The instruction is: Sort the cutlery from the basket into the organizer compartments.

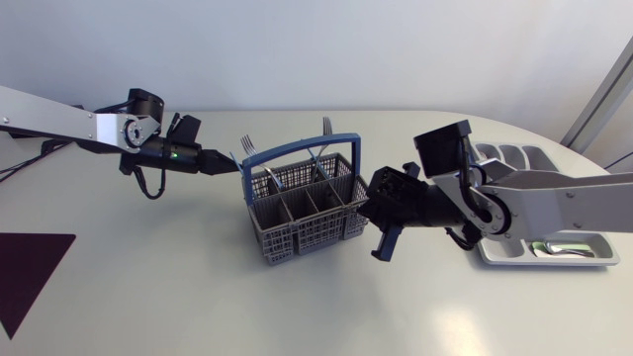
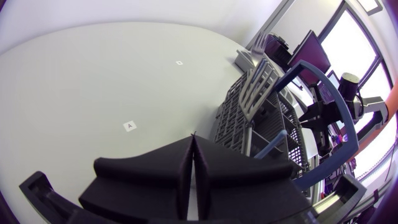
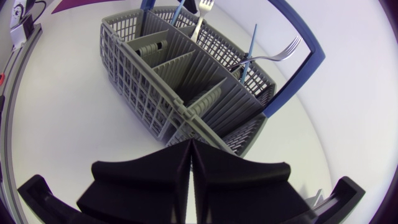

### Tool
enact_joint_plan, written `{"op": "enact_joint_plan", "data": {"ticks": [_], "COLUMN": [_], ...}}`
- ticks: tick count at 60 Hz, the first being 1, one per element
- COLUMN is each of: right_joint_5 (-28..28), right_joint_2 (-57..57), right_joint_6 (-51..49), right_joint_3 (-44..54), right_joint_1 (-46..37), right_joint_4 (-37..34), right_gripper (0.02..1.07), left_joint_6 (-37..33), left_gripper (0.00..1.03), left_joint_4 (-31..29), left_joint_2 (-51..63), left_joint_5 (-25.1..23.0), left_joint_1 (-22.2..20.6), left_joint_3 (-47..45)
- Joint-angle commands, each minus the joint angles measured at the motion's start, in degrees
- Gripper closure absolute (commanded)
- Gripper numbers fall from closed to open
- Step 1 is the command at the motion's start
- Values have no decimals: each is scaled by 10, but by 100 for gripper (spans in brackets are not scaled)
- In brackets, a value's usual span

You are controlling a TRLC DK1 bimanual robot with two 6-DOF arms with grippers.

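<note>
Down at the near corner of the matte white table (image 1: 148,297), a flat dark purple patch (image 1: 30,277) lies cut off by the edge. Coming up from there, the right gripper (image 1: 383,253) hangs low beside the near right corner of the basket (image 1: 297,247). Its two broad black wedges are pressed flat together with nothing in them. From the wrist view those joined tips (image 3: 191,144) sit just over the basket's end wall (image 3: 137,74). I cannot tell whether they touch it.

The basket itself is grey plastic lattice, boxy, and split by ribbed dividers into narrow cells. A glossy blue hoop handle (image 3: 290,86) arches over it. It stands mid-table between the two arms. Shiny steel forks stand tines-up in its far cells, one (image 1: 247,146) near the left end, another (image 1: 326,127) further right.

At that left end the left gripper (image 1: 235,167) points its tips at the foot of the handle. Its fingers are likewise closed on each other and empty. In its own view (image 2: 193,138) the grille (image 2: 233,118) lies just ahead and off to one side.

Behind the right arm sits the pale, smooth-moulded organizer (image 1: 539,262). Silvery pieces (image 1: 559,247) lie flat in its long near compartment.
</note>
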State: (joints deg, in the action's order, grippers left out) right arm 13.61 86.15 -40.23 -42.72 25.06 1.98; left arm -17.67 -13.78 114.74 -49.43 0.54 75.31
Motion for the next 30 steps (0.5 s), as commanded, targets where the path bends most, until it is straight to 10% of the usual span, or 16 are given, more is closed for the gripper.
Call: {"op": "enact_joint_plan", "data": {"ticks": [1, 30], "right_joint_5": [-7, -25], "right_joint_2": [10, 52], "right_joint_6": [18, 48], "right_joint_3": [-10, -40], "right_joint_1": [7, -16], "right_joint_4": [7, 46], "right_gripper": [101, 101], "left_joint_6": [20, -87], "left_gripper": [100, 100], "left_joint_4": [2, -90], "left_joint_2": [22, -36], "left_joint_5": [-4, -27], "left_joint_1": [-17, -24], "left_joint_3": [13, -78]}}
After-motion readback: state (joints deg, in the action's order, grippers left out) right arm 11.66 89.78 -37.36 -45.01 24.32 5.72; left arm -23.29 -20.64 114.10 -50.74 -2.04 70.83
